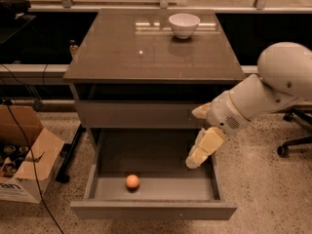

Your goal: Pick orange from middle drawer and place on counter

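Note:
The orange [132,181] lies on the floor of the open middle drawer [161,160], near its front left. The drawer is pulled well out below the counter [153,48], the glossy grey-brown top of the cabinet. My gripper [199,152] hangs from the white arm [258,99] that comes in from the right. It is over the drawer's right side, to the right of the orange and higher, and apart from it. It holds nothing that I can see.
A white bowl [184,24] stands at the back of the counter. A closed grey drawer front [139,113] sits above the open drawer. An open cardboard box [24,165] and cables lie on the floor at the left. An office chair base [295,135] is at the right.

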`<move>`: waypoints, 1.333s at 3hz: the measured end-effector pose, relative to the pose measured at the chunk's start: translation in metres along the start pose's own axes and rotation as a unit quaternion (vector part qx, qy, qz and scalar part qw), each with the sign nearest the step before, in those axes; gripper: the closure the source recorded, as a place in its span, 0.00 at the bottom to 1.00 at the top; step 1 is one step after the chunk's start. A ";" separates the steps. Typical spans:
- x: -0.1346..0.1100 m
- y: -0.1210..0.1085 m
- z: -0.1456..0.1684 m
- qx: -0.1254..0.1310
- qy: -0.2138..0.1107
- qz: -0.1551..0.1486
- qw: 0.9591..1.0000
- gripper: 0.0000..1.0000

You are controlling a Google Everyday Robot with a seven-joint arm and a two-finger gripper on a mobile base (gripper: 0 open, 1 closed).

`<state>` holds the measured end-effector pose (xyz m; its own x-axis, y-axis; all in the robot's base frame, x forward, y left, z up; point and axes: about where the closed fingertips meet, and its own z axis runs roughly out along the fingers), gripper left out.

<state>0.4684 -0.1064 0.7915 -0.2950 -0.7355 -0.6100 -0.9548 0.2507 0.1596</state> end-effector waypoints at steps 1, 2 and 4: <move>0.006 -0.003 0.013 -0.017 0.000 0.009 1.000 0.00; 0.013 -0.006 0.024 -0.003 -0.023 0.043 0.999 0.00; 0.012 -0.035 0.111 -0.012 -0.105 0.057 0.993 0.00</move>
<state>0.5017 -0.0545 0.6926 -0.3901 -0.5555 -0.7343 -0.9168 0.3086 0.2536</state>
